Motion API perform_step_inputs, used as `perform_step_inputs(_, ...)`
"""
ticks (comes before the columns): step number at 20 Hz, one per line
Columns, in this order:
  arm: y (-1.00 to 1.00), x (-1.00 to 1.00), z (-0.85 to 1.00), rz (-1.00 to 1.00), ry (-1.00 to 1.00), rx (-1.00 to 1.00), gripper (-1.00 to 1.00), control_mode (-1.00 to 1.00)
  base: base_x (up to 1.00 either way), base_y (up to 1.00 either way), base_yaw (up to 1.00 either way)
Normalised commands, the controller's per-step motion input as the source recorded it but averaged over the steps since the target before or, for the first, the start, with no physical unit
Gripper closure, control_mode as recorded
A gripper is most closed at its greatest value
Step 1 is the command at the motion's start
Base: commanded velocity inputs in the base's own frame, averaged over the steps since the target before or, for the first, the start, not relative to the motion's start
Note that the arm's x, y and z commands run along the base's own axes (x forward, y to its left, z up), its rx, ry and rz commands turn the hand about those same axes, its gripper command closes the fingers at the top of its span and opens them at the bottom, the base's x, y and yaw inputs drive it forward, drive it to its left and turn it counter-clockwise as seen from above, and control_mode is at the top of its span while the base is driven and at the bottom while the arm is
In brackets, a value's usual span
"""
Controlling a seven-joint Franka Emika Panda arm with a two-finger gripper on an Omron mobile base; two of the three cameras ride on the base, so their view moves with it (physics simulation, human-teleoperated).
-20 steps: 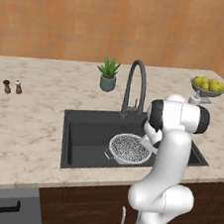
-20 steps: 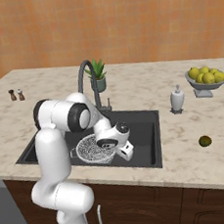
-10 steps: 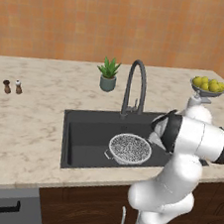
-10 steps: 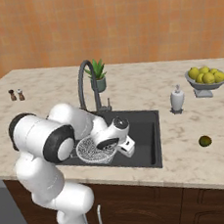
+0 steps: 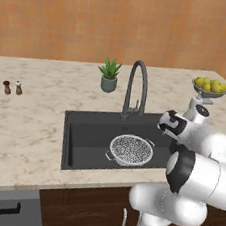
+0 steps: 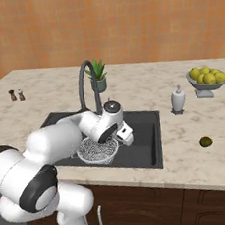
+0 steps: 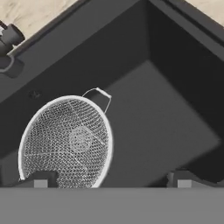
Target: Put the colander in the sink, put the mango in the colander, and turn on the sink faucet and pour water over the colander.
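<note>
Colander: we see one colander (image 5: 131, 149) sitting upright on the floor of the sink (image 5: 85, 131), near the middle, with nothing in it.
Hand view: we look down into the mesh from close by and find one wire handle (image 7: 99, 93) pointing away from the fingertips; the base views leave that detail small.
Gripper: in the hand view the gripper (image 7: 109, 180) has its two tips (image 7: 40, 180) spread wide apart, one over the colander's rim and one over bare sink floor, with nothing between them. We place the hand above the sink's right part in the right base view.
Mango: we count one mango (image 6: 205, 142), on the counter right of the sink and well apart from it; we find it in the right base view.
Faucet: one faucet (image 5: 137, 88) behind the sink, spout arched over the basin.
Right base view also gives us: one soap bottle (image 6: 178, 100).
Both base views give us: one plant (image 5: 110, 74), one bowl of yellow fruit (image 6: 208, 80), two shakers (image 5: 12, 87).
</note>
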Motion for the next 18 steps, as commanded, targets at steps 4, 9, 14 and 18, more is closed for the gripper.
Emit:
perform_step_inputs(4, -0.47, -0.3, 0.6, -0.14, 0.0, -0.1, -1.0, -1.0, 0.0, 0.0, 0.0)
perform_step_inputs(9, -0.88, -0.17, 0.31, -0.21, 0.05, -0.05, -1.0, -1.0, 0.0, 0.0, 0.0)
perform_step_inputs(14, -1.0, -0.01, 0.04, -0.22, 0.04, 0.0, -1.0, -1.0, 0.0, 0.0, 0.0)
perform_step_inputs(18, -1.0, 0.0, 0.0, -0.2, 0.02, 0.0, -1.0, -1.0, 0.0, 0.0, 0.0)
